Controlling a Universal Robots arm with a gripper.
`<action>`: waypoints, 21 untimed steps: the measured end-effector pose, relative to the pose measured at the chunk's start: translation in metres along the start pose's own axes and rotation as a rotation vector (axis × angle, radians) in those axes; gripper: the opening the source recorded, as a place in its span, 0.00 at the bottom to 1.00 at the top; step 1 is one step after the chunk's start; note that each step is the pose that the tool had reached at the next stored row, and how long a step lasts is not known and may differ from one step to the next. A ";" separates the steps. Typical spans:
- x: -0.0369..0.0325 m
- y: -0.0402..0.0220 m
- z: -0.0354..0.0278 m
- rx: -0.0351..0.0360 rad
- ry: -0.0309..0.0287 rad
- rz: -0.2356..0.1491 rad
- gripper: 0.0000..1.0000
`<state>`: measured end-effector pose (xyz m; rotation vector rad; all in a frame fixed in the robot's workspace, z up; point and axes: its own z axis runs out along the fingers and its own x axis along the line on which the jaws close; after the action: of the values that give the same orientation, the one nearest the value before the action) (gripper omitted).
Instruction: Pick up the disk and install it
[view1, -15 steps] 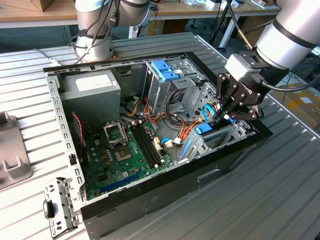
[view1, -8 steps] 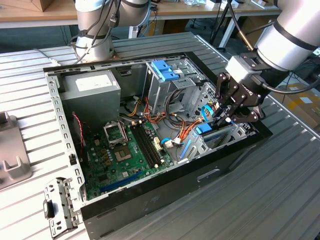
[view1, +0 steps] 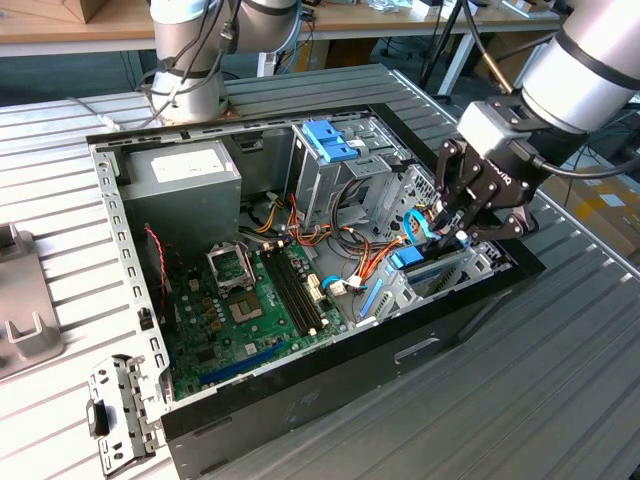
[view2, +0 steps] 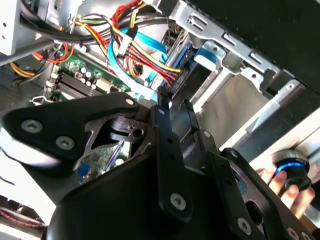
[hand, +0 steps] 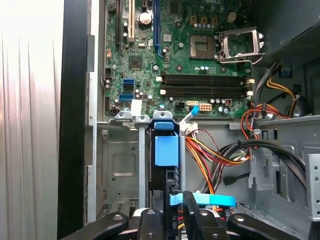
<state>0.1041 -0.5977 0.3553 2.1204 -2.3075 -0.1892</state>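
Gripper (view1: 452, 222) is down inside the open PC case (view1: 300, 395), at the bay corner on the exterior view's right, fingers closed on the disk's blue end. In the first wrist view the disk (hand: 165, 150) stands on edge directly ahead of the fingertips (hand: 172, 207), its long axis running straight away from the hand toward the motherboard (hand: 175, 55), light blue carrier rail and tab facing the cam. It sits between the upright metal bay walls (hand: 115, 165), so it looks partly slid into the slot; how deep it's seated I can't tell. The disk's length lines up w/ the gripper's approach line, thin edge pinched between the fingers, slot walls just beside it on either side. A loose bundle of red/yellow/orange power wires (hand: 210, 155) lies close to the hand on one side, nr the disk but apart from it. A blue flat cable (hand: 202, 200) crosses just at the fingertips, touching or nearly so. In the second wrist view a person's hand (view2: 287, 187) rests on a blue-lit knob outside the case, well apart from the gripper.
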 end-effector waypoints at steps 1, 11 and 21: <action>-0.0001 0.0001 -0.0017 0.0000 -0.0006 0.000 0.30; -0.0108 0.0004 -0.0001 -0.0095 -0.0021 0.000 0.11; 0.0016 -0.0084 0.0088 -0.0371 -0.0005 0.003 0.11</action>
<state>0.1116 -0.5992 0.3457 2.1000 -2.2886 -0.2306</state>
